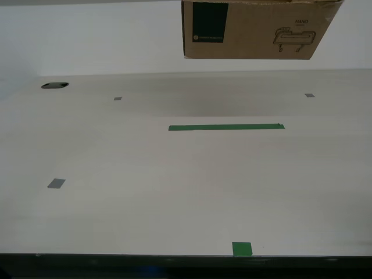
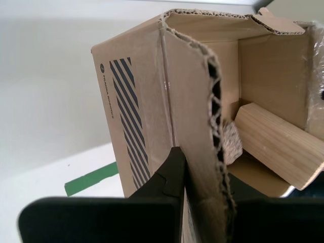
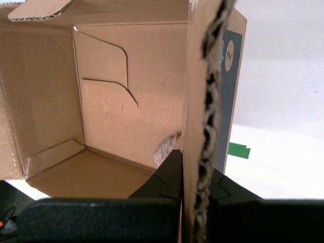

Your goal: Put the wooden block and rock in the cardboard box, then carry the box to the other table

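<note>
A brown cardboard box (image 1: 258, 28) hangs in the air at the top of the exterior view, right of centre, clear of the pale counter (image 1: 174, 192) below it. Its dark shadow falls on the counter just beyond a long strip of green tape (image 1: 226, 127).

My first gripper (image 3: 195, 187) is clenched on one upright wall of the box, one jaw inside and one outside. My second gripper (image 2: 202, 192) is clenched the same way on another wall. The arms themselves are out of the exterior view.

Inside the box, the second wrist view shows the wooden block (image 2: 278, 147) lying tilted on the box floor, with the rock (image 2: 231, 144) just beside it, close to the gripped wall. The first wrist view shows only a sliver of the rock (image 3: 166, 148).

What matters next is height: the box is directly above the counter, well apart from it, so setting it down would likely mean both grippers lowering together and level. The long green strip lies nearer the camera than the shadow.
</note>
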You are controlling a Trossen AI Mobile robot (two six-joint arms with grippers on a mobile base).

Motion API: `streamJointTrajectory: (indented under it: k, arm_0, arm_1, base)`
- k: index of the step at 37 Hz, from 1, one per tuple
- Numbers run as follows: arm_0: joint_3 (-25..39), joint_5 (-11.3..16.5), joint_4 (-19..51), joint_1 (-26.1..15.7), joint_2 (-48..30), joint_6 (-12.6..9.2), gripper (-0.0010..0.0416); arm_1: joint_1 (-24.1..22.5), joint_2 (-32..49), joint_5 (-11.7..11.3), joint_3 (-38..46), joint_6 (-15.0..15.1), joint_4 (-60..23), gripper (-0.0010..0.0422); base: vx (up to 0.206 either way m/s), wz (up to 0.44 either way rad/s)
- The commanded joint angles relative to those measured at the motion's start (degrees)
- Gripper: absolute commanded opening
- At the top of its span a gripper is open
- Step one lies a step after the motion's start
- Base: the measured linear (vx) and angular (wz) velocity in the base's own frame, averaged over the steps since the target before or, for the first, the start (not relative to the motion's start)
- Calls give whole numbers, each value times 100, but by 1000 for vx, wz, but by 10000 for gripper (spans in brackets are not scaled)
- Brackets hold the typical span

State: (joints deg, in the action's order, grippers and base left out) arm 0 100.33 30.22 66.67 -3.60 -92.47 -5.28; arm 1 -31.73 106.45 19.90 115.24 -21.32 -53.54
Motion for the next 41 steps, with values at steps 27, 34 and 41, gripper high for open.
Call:
streamJointTrajectory:
  k: [27, 34, 41]
  arm_0:
    - [-1473, 133, -28, -463, 1143, -160, -1]
    - [-1539, 133, -15, -479, 1200, -157, -1]
    - [-1541, 133, -11, -501, 1239, -162, -1]
  arm_1:
    - [-46, -2004, -96, -2830, -94, 715, -1]
    - [-114, -2015, -98, -2830, -179, 780, -1]
    - [-162, -2015, -103, -2835, -256, 835, -1]
  base:
    - [0, 0]
    - [0, 0]
    - [0, 0]
